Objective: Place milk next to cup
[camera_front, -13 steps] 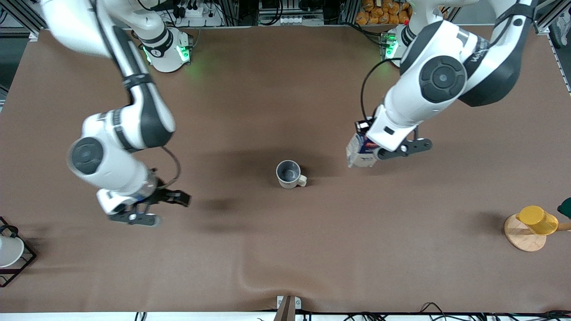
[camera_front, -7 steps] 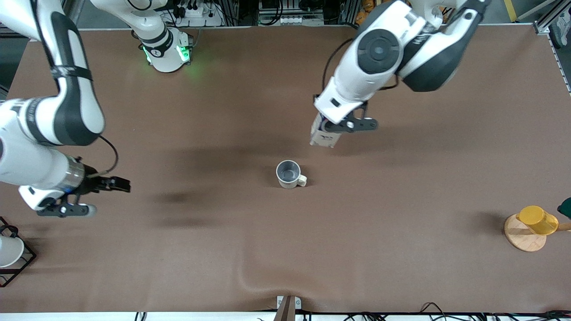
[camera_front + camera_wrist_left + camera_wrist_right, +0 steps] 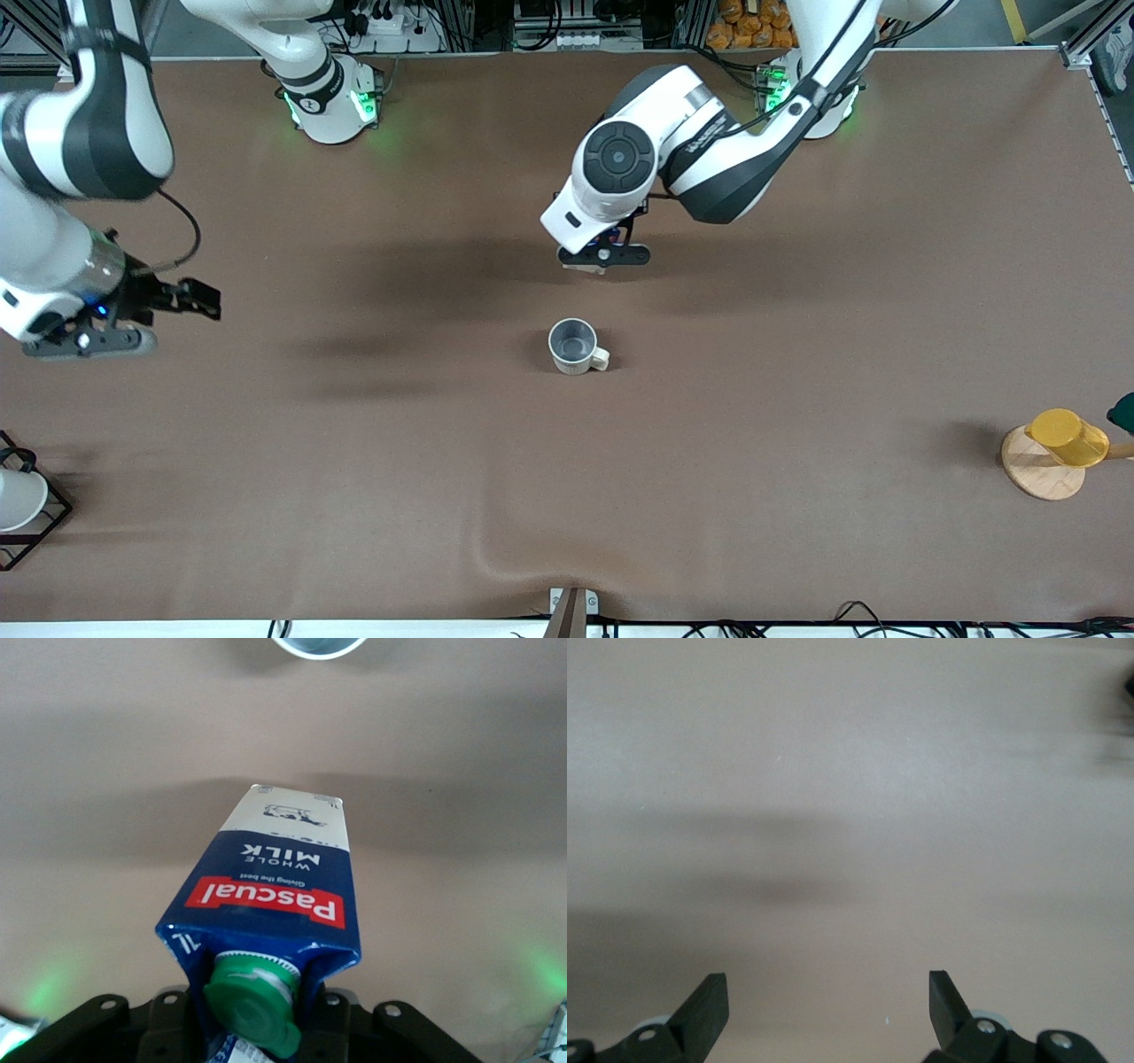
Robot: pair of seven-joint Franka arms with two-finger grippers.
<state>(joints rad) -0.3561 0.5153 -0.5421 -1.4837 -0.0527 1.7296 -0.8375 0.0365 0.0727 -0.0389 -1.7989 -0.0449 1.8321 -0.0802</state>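
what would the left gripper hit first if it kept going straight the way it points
Probably the table. The left gripper, shut on the milk, points down at bare brown surface, so the carton's base would land first. The cup sits just past that spot, though depth is hard to judge.

Milk carton held aloft; cup standing on the table.

The milk (image 3: 270, 895) is a small dark blue gable-top carton with a round green cap, a red "Pascual" label band and a whitish lower panel printed with a cow; "WHOLE MILK" is legible below the band. It is clamped at its capped top in the left gripper (image 3: 603, 256), off the table, over bare brown surface. In the front view only a pale sliver of it shows under the gripper. The cup (image 3: 573, 346), a cream-white mug with grey inside, stands upright, its handle pointing toward the left arm's side of the table.
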